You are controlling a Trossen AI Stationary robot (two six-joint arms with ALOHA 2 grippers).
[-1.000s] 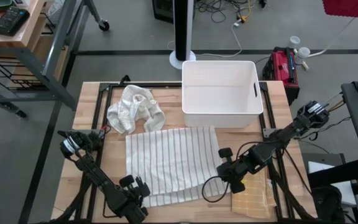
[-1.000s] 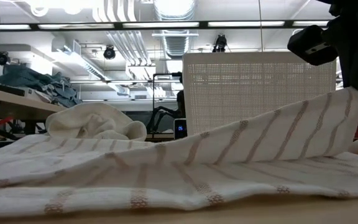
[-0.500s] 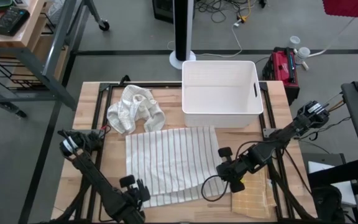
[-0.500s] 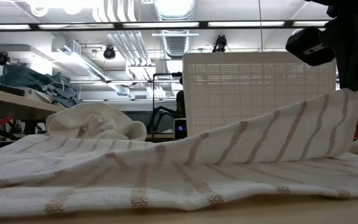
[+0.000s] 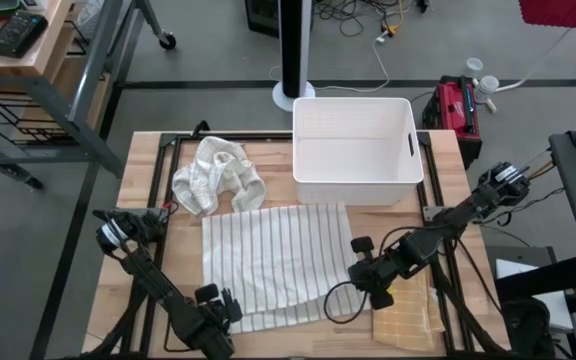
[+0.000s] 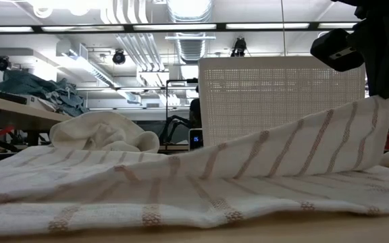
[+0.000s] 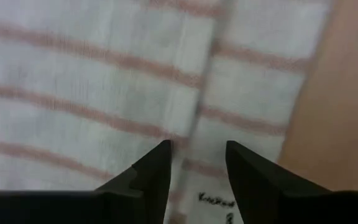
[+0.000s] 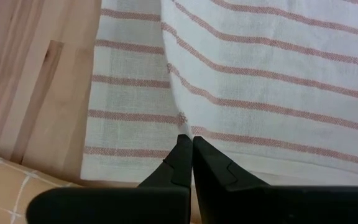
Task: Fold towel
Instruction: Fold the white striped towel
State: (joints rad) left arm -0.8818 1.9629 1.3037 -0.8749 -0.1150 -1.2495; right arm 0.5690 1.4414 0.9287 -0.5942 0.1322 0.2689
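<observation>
A white towel with thin brown stripes (image 5: 273, 260) lies in the middle of the table, a lower layer showing along its near edge (image 5: 268, 320). My left gripper (image 7: 197, 158) points down, open, over the towel's near left corner (image 5: 218, 305); whether its fingertips touch the cloth I cannot tell. My right gripper (image 8: 192, 146) is shut on the towel's right side (image 5: 356, 265). In the low view that side rises toward the gripper (image 6: 383, 74). My right gripper pinches the upper layer's right edge (image 8: 182, 127) between its two shut fingers, slanting down from the table's right side. That edge is lifted clear of the lower layer (image 8: 126, 93). The cloth runs taut from the fingers (image 6: 377, 111) down to the table on the left.
A white bin (image 5: 356, 150) stands at the far side, behind the towel. A crumpled white cloth (image 5: 218, 175) lies at the far left. A yellow checked cloth (image 5: 408, 320) lies at the near right, under my right arm. Bare wood shows left of the towel.
My left gripper has opened over the towel's near left corner and shifted slightly there. My right gripper has kept still with the towel's right edge held up.
</observation>
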